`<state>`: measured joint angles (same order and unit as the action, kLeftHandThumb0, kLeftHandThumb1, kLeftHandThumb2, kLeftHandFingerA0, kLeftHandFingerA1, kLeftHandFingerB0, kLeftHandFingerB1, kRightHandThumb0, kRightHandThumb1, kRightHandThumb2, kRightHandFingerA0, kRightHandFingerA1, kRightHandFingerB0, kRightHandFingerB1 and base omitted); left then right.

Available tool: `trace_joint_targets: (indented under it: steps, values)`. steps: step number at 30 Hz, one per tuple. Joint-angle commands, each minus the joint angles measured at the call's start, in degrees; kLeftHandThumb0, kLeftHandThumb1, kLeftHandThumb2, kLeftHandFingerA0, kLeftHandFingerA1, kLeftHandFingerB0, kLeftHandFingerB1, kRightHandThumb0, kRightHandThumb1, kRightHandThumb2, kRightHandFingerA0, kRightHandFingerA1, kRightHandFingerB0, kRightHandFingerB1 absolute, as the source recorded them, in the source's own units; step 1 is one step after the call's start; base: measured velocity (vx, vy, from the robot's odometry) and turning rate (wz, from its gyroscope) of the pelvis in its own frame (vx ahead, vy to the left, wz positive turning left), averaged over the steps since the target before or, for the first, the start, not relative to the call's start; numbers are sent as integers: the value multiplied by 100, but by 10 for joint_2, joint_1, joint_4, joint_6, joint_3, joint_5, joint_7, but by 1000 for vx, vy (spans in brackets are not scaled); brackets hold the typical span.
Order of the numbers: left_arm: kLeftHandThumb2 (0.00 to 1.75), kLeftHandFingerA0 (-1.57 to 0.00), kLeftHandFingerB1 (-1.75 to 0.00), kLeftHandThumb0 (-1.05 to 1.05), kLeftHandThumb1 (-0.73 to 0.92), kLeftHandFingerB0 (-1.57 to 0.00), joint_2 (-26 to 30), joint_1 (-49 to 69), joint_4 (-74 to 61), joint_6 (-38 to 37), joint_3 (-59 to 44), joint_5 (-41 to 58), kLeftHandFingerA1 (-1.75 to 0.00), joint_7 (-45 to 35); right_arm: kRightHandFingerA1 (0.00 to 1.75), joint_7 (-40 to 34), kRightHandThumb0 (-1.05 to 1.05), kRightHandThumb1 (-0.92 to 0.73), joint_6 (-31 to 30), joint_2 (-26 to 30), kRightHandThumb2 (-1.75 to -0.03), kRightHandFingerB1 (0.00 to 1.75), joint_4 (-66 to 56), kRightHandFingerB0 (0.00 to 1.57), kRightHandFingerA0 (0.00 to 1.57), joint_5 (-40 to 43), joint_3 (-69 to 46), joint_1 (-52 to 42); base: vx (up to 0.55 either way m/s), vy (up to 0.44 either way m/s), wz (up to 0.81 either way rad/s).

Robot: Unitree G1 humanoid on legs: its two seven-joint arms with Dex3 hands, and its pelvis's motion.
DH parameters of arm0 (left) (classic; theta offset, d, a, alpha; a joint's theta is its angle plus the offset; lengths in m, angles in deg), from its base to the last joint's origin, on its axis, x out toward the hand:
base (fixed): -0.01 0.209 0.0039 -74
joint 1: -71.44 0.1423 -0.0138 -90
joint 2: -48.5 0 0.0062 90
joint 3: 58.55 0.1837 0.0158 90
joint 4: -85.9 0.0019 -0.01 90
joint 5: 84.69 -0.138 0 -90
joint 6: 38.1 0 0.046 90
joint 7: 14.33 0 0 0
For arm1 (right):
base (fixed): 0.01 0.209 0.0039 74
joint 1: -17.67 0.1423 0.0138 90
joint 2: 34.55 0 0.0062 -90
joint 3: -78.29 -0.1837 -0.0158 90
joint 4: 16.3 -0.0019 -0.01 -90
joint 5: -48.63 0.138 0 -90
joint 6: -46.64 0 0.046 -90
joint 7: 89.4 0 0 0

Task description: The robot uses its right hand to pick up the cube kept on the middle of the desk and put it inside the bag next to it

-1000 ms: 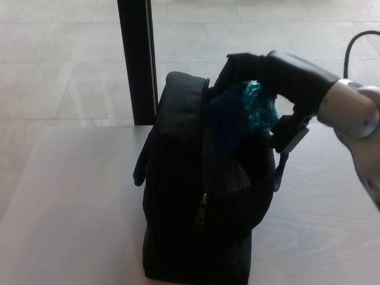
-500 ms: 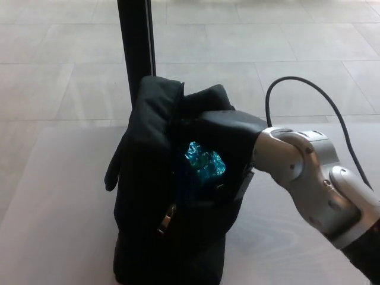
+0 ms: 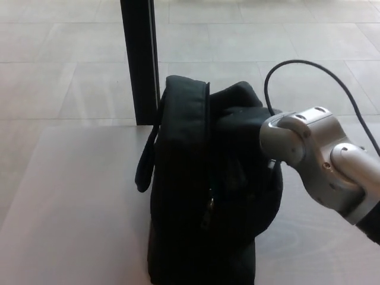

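Entry, read from left to right.

1. Desk (image 3: pixel 65 196): pale top, and we list nothing on its left part.
2. Post (image 3: pixel 139 59): black and upright, on the far side of the desk, just behind the bag's left shoulder.
3. Bag (image 3: pixel 184 178): black and soft, standing upright in the middle of the desk. A strap loop (image 3: pixel 145 169) hangs down its left side, and a zip pull (image 3: pixel 208 208) sits on the near face.
4. Cube: not visible anywhere on the desk. We judge that it is down inside the bag, at the hand.
5. Right hand (image 3: pixel 249 119): sunk into the bag's top opening from the right (black on black, so little of it can be made out). We cannot tell whether it grips the cube or is open.
6. Silver wrist (image 3: pixel 291 139): pressed against the bag's right side, with a cable (image 3: pixel 309 65) arching over it.
7. Left hand: not in view.

Step in hand, as we judge it: depositing the cube in the bag.

Next move, as we judge it: lift the hand up and away to the right. The hand must clear the opening without catching the fabric, because the bag is soft, stands free and could tip.
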<state>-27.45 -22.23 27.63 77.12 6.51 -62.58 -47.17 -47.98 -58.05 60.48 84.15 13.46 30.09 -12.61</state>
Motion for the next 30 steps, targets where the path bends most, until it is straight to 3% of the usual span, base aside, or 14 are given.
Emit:
trace_joint_targets:
  steps: [1,2,3,9,10,11,12,13,14,16,22,24,29,30]
  values:
    - [103,-13,-60,-55,22,-5,4,10,-5,-1,0,-5,-65,11,30,33,-105,-66,-28,3,-100,0,-17,0,0,-33,-17,12,0,0,0]
    - [102,-14,-61,-56,19,-5,3,9,-5,-2,0,-6,-65,13,0,41,-101,-66,-38,-2,-84,0,-19,0,0,-34,-20,17,0,0,0]
    - [102,-13,-60,-56,19,-4,0,10,-12,10,-4,0,-66,21,0,37,-105,-68,-51,-14,-63,0,-22,0,0,-34,-29,23,0,0,0]
    - [101,-14,-61,-55,19,-6,3,16,-5,-2,3,-6,-66,12,0,53,-105,-62,-34,-35,-61,0,-12,0,0,-22,-48,47,0,0,0]
    - [103,-15,-61,-55,22,-5,2,16,-3,-8,7,-12,-66,15,18,59,-93,-49,-28,-44,-94,0,-3,4,0,-2,-64,64,0,0,0]
    - [104,-15,-60,-54,24,-6,4,17,-2,-15,11,-17,-66,15,2,58,-96,-56,-24,-51,-93,21,6,13,0,12,-77,73,0,0,0]
    - [102,-15,-61,-54,21,-7,4,16,1,-15,10,-15,-66,13,41,47,-79,-46,-21,-62,-86,46,18,22,4,21,-92,81,0,0,0]
    - [102,-15,-61,-54,21,-7,4,16,1,-15,10,-15,-66,13,41,48,-79,-46,-20,-63,-86,46,20,22,4,20,-94,81,0,0,0]
    - [101,-12,-60,-57,19,-3,4,15,0,-6,6,-7,-65,9,74,21,-52,-59,-34,-93,-58,47,47,61,71,58,-138,88,0,0,0]
    - [102,-15,-61,-55,20,-6,4,19,-3,-14,12,-15,-66,11,69,8,-47,-63,-13,-108,-59,57,77,77,104,82,-174,101,0,0,0]
    - [100,-16,-61,-54,18,-7,2,25,-4,-13,9,-12,-66,13,77,52,-48,-62,-3,-102,-59,61,150,73,92,91,-201,191,0,0,0]
    - [101,-15,-60,-55,21,-6,1,27,-8,-12,9,-11,-65,11,84,144,-61,-64,-37,-70,-59,54,209,54,67,92,-196,282,0,0,0]
    - [102,-13,-59,-55,22,-5,1,28,-6,-11,7,-7,-65,8,51,278,-77,-66,-1,2,-60,37,272,18,19,98,-179,367,0,0,0]
    - [105,-28,-69,-100,40,-17,3,28,-1,-14,7,-10,-77,9,27,341,-79,-48,38,36,-95,23,298,0,0,99,-168,384,0,0,0]
